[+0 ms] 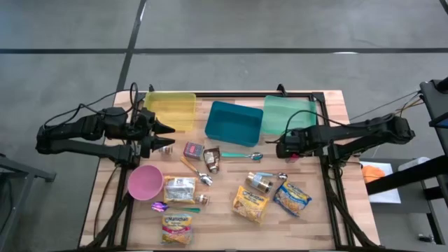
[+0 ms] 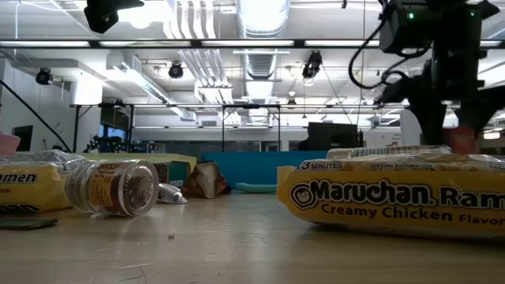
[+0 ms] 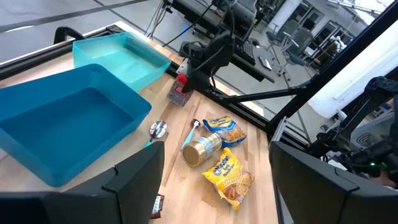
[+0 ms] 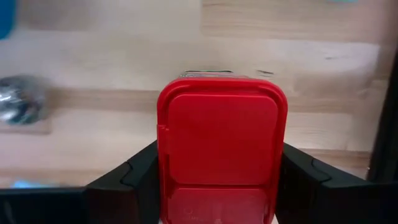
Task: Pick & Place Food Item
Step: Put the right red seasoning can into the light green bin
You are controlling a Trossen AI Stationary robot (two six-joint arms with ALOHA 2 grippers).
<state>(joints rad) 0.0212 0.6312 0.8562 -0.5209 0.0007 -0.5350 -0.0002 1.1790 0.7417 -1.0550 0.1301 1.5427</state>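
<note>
We see the right gripper [image 4: 219, 177] with its jaws against both sides of a red-lidded container [image 4: 221, 140], near the teal bin [image 1: 290, 115]. We judge the pick underway and placement remaining. The left gripper [image 1: 162, 136] waits with its jaws apart, beside the yellow bin [image 1: 171, 107].
</note>
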